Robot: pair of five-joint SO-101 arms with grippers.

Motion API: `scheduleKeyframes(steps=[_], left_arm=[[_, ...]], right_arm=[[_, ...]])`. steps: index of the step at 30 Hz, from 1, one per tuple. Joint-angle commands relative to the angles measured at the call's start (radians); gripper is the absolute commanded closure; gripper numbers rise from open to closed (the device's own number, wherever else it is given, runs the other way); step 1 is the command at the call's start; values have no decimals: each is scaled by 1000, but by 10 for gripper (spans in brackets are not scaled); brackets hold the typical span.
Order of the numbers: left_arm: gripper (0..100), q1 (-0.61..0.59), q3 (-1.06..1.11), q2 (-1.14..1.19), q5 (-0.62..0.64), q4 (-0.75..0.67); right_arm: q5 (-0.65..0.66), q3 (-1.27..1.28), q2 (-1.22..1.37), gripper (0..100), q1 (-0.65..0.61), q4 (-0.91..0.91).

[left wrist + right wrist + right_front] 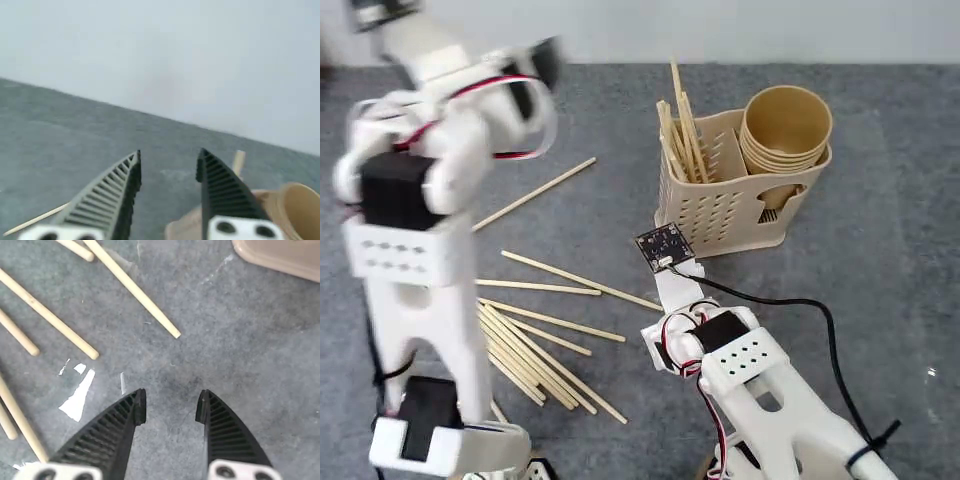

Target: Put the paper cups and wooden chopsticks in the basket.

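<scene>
Far right, the basket [720, 215] holds stacked cups [787, 125] and several chopsticks [682, 130]; others lie scattered left. Left gripper [169, 167], raised, and right gripper [170, 407], low, both gape empty.

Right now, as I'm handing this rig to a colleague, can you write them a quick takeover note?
Tools: the left tool is open and empty, raised above the grey mat. The right tool is open and empty, low over the mat near the basket.
Done: stacked paper cups and a few upright chopsticks are in the basket.
Left: many loose chopsticks lie on the mat.
</scene>
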Motion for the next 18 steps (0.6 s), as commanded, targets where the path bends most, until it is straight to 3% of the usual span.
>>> scheduleKeyframes(steps=[1, 4, 9, 18], left_arm=[[900, -126, -38, -61, -11, 115], [930, -213, -33, -60, -34, 244], [979, -350, 183, -83, -60, 239], [978, -470, 696, -155, -227, 235]], right_arm=[[9, -8, -28, 816, 7, 7], [9, -8, -28, 816, 7, 7], [9, -8, -24, 816, 7, 7], [9, -8, -22, 816, 7, 7]])
